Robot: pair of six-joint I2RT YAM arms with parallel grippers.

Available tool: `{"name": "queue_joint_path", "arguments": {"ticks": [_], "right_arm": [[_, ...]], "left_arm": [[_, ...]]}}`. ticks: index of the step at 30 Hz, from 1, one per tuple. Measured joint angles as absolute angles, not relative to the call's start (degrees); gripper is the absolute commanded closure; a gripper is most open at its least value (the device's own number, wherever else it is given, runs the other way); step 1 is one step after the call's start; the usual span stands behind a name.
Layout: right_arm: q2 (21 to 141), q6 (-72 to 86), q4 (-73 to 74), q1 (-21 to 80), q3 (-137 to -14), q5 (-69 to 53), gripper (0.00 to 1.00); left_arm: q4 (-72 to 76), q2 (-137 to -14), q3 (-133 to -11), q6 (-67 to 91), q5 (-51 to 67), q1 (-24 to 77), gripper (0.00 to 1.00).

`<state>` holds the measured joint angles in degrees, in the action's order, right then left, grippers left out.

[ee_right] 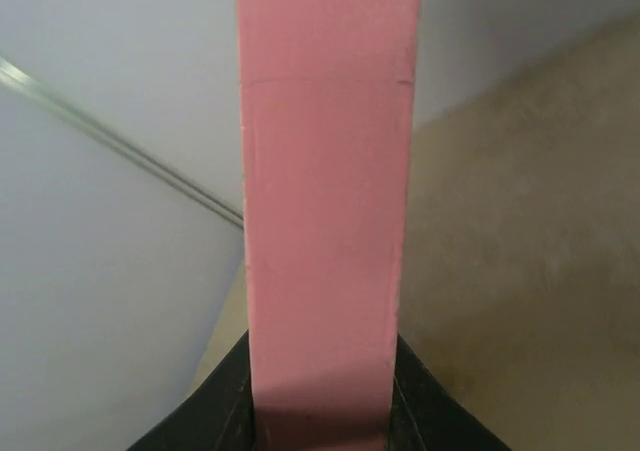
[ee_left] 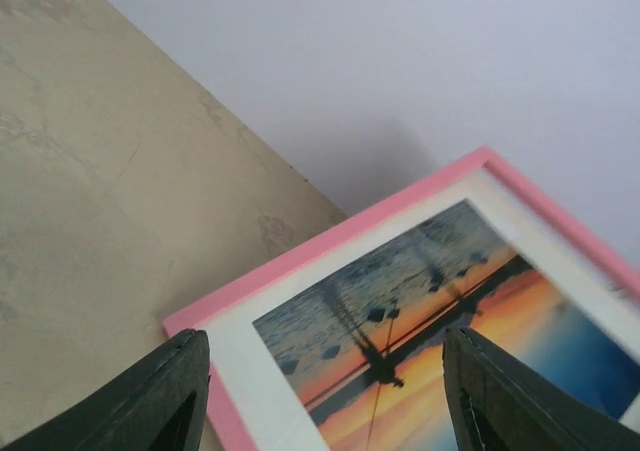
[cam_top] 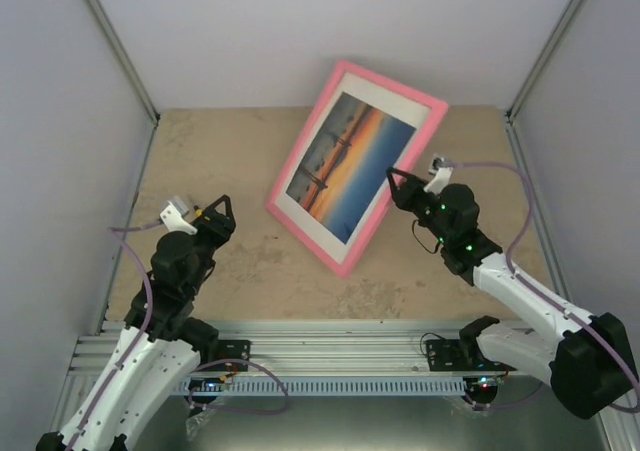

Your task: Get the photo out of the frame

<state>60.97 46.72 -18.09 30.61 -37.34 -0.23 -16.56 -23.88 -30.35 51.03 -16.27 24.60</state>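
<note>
Pink frame (cam_top: 392, 85) stood tilted, pinched by the right claw (cam_top: 400, 181); left claw (cam_top: 222, 209) hung spread, apart. One slip could topple it.

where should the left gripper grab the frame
Pinch the frame by its left long pink rim, coming in from the left. The right gripper clamps the opposite rim, so that side is free, and the rim looks thin enough for the open left gripper, which faces it.
</note>
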Motion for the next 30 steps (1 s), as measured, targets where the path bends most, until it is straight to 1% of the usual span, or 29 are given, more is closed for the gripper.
{"name": "queue_joint_path", "arguments": {"ticks": [4,8,11,20,30], "right_arm": [[59.61,60.20,-21.58,23.64,-27.44,-6.20,0.99],[60.01,69.41,-23.86,18.61,-21.04,-10.33,1.00],[61.73,73.25,-25.17,16.21,-18.79,-13.50,0.99],[68.20,74.98,-23.79,11.62,-18.50,-23.07,0.99],[85.62,66.78,-23.92,10.66,-26.79,-33.65,1.00]], "left_arm": [[-15.77,-24.36,-30.06,51.13,-15.70,24.60,0.35],[-15.16,-25.04,-29.63,51.22,-15.25,24.60,0.35],[-14.79,-25.58,-29.50,51.29,-14.87,24.60,0.35],[-13.54,-28.10,-29.19,51.29,-13.98,24.60,0.35],[-11.88,-31.16,-27.86,51.27,-12.67,24.60,0.35]]}}
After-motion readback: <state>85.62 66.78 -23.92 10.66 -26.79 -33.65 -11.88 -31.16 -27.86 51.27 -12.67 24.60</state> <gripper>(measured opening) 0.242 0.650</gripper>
